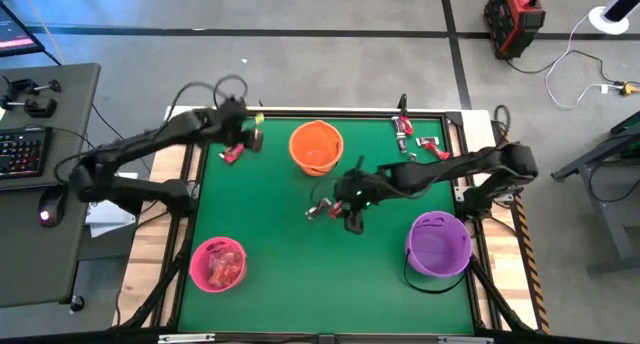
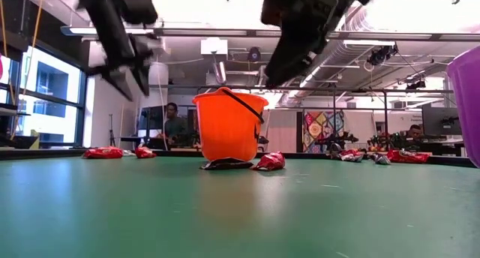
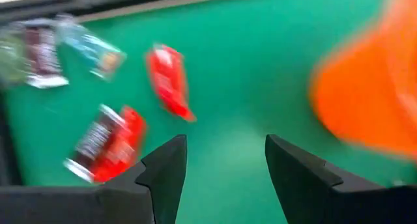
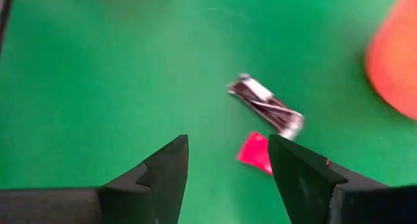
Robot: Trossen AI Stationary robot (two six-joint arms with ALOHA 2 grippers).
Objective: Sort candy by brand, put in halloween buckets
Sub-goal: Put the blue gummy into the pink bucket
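The orange bucket (image 1: 316, 147) stands upright on its base near the far middle of the green table. The pink bucket (image 1: 218, 264) is near-left with red candy inside, and the purple bucket (image 1: 438, 239) is near-right. My left gripper (image 1: 250, 141) (image 3: 225, 165) hovers open left of the orange bucket, above several candies: a red piece (image 3: 169, 81), a red-and-dark piece (image 3: 104, 142) and a dark piece (image 3: 42, 58). My right gripper (image 1: 345, 216) (image 4: 228, 165) hovers open over a dark candy (image 4: 264, 105) and a red candy (image 4: 255, 151) lying flat near the table's middle.
More candy (image 1: 405, 129) lies at the far right corner, with red pieces (image 1: 432, 149) beside it. In the low view, candy (image 2: 103, 152) lies along the far edge and the purple bucket (image 2: 469, 100) shows at the right. People sit in the room behind. Open green surface lies between the near buckets.
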